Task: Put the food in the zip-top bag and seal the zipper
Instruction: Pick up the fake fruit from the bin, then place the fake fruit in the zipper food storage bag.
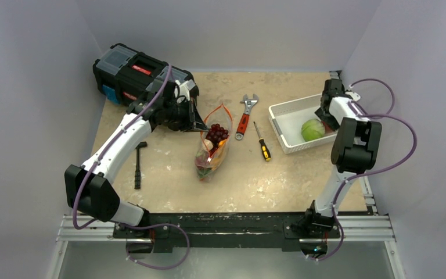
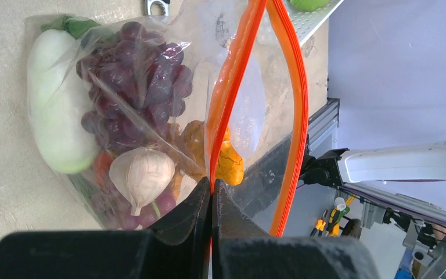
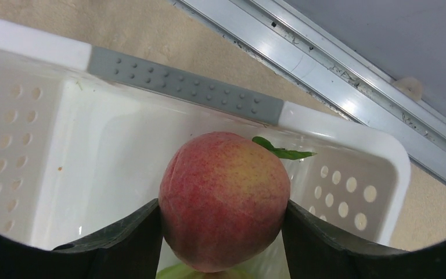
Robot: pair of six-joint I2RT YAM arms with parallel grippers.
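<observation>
Right pincer [image 3: 223,216], clamped on peach [image 3: 223,189] over basket [image 3: 32,45], should carry it high to bag [image 1: 213,152] on table [image 1: 168,174] and drop it into the mouth left pincer [image 2: 212,185] holds open, pinching the zipper [image 2: 294,87].

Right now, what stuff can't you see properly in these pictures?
- Top view: the pink-red fruit is mostly hidden under the right arm; only the right wrist view shows it clearly.
- Right wrist view: the cabbage is a green sliver below the fruit, cut by the bottom edge.
- Left wrist view: the zipper runs off the top edge; the left gripper hides the bag beneath it.
- Top view: the bag's food below the grapes is too small to name.
</observation>
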